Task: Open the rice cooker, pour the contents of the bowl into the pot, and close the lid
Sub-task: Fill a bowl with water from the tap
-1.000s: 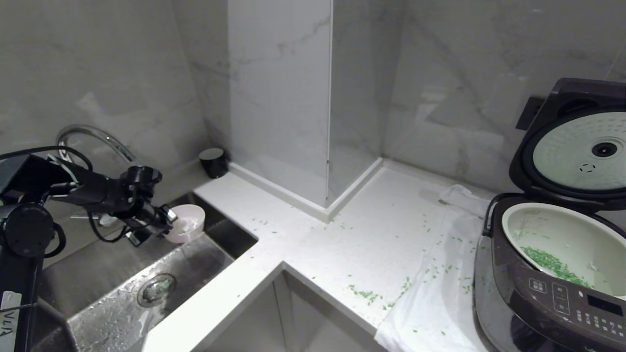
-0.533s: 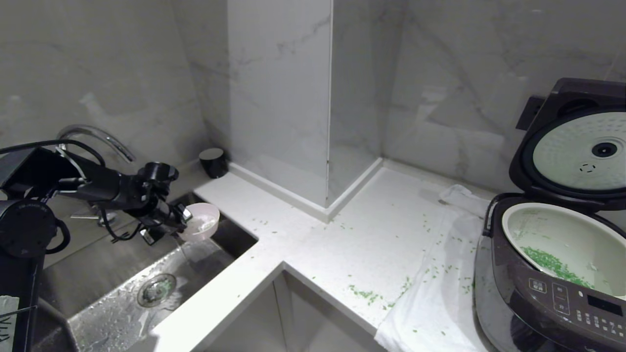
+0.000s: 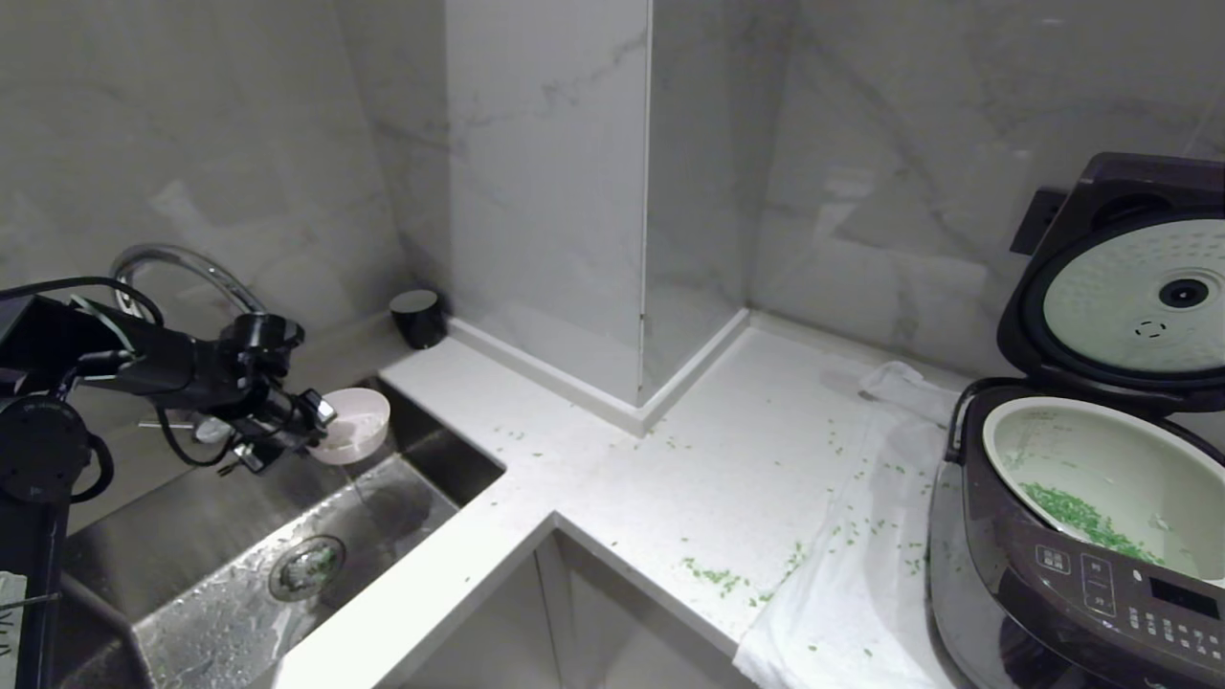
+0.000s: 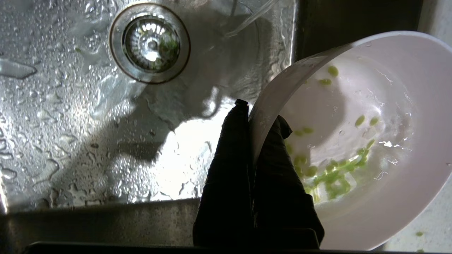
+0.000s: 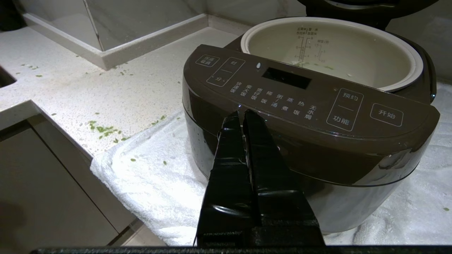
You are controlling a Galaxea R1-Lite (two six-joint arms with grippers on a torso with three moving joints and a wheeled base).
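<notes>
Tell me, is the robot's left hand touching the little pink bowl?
Touching. In the left wrist view the left gripper pinches the bowl: its rim sits between the two black fingers, one outside and one inside.

The pale pink bowl [image 3: 356,427], tilted over the sink, holds few green bits [image 4: 332,176]; the rice cooker [image 3: 1072,565] stands open.

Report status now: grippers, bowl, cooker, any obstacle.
Left gripper shut on bowl rim, over sink. Right gripper shut, empty, before rice cooker. Lid open. No obstacle seen.
</notes>
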